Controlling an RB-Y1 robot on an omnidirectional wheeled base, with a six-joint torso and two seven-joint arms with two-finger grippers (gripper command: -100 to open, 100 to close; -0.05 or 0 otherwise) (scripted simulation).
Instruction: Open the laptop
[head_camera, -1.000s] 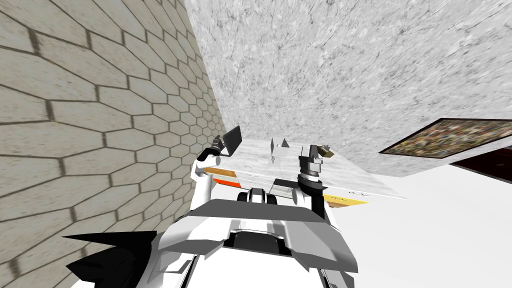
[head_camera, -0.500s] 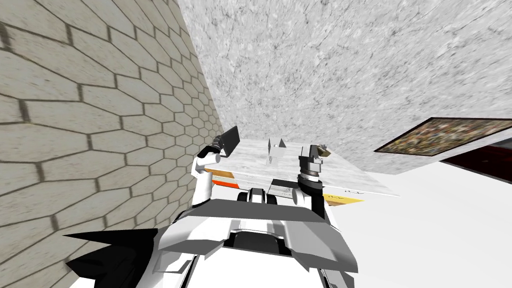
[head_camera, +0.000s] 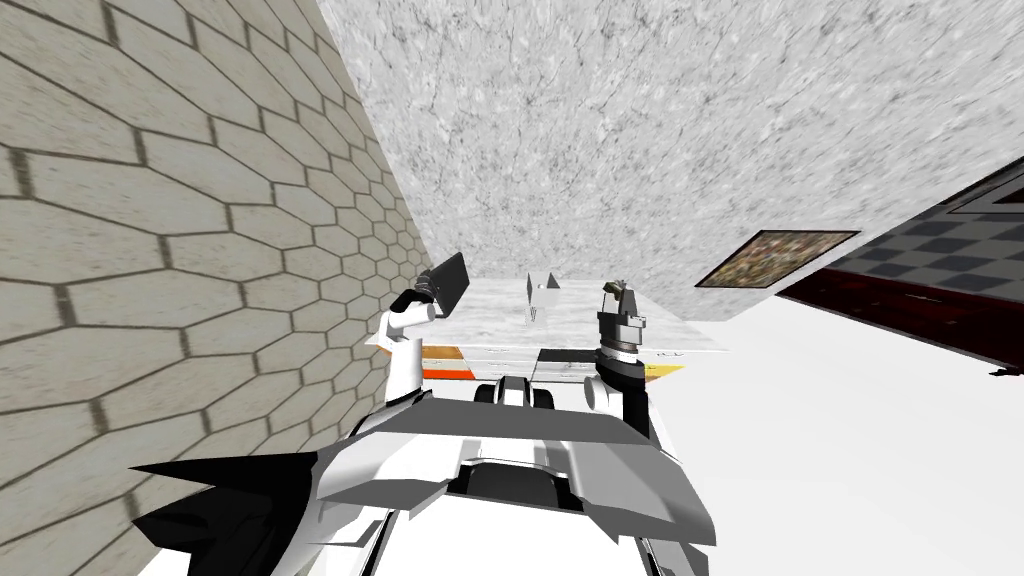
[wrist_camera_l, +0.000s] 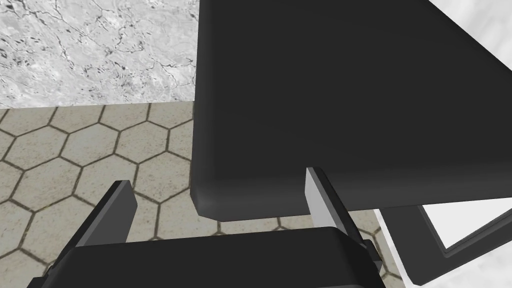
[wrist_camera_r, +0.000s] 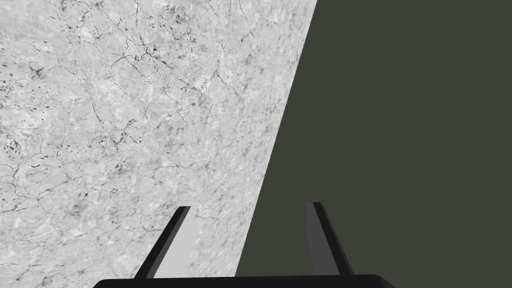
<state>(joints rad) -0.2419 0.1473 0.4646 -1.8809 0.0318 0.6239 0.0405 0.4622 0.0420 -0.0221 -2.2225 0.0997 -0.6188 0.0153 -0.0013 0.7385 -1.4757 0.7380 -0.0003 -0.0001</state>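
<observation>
The laptop (head_camera: 447, 283) stands at the left end of a marble-topped table (head_camera: 680, 335), its dark lid raised at a slant. In the left wrist view the lid (wrist_camera_l: 350, 100) looms close, and a strip of the laptop's base (wrist_camera_l: 445, 240) shows below it. My left gripper (wrist_camera_l: 217, 179) is open, with the lid's lower corner between its fingers; one finger (wrist_camera_l: 320, 200) lies against the lid's face. In the head view that gripper (head_camera: 420, 292) sits just left of the laptop. My right gripper (head_camera: 620, 300) is held up over the table's right part, open (wrist_camera_r: 248, 205) and with nothing between its fingers.
A hexagon-tiled wall (head_camera: 180, 250) runs close along my left. Small white items (head_camera: 540, 295) stand mid-table. Orange (head_camera: 447, 372) and yellow (head_camera: 665, 370) drawer fronts show under the top. A framed picture (head_camera: 775, 258) hangs on the marble wall at the right.
The whole head view has slid left and rolled, so I have turned to the right. My left gripper stays at the laptop's lid; the right arm keeps its pose.
</observation>
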